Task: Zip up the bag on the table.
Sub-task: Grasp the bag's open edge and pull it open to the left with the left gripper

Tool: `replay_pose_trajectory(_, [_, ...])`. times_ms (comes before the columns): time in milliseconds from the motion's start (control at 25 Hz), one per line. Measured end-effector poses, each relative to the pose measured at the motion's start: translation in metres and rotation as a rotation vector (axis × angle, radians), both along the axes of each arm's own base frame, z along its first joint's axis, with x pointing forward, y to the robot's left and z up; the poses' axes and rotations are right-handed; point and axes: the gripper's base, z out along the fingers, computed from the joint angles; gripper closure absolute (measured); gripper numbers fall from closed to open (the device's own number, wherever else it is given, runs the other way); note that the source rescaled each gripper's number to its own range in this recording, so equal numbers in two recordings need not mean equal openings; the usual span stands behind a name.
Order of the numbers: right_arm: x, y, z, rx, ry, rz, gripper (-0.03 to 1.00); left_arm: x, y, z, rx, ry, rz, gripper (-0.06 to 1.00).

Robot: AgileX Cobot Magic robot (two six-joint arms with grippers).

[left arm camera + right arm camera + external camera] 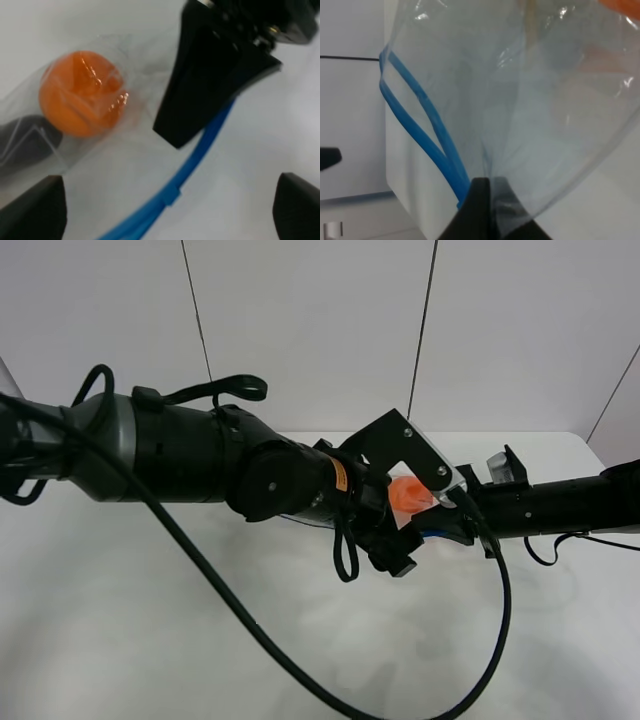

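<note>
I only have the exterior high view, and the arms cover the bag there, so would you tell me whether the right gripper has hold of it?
Observer: Yes, the right gripper is shut on the bag, pinching the clear plastic right beside the blue zip strip.
Operator: Thank you. Is the zip closed along its length?
Observer: No. In the right wrist view its two blue tracks meet near the pinch but stand apart farther along.
Operator: And what is the left gripper doing?
Observer: The left gripper is open, straddling the strip without closing on it.
</note>
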Motion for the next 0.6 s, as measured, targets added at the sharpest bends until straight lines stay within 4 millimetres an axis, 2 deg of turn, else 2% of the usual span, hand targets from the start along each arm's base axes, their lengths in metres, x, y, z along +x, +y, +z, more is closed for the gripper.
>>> replay_pose_trajectory(320, [-0.001,0.001,0.002,0.028,0.017,-0.002,0.97,0.004,-0.005,-0.028,0.102,0.003,-0.054,-0.05])
replay_pose_trajectory(600, [-0.001,0.003,0.004,0.061,0.019,0.004,0.97,0.005,-0.006,-0.029,0.094,-0.011,-0.058,-0.05])
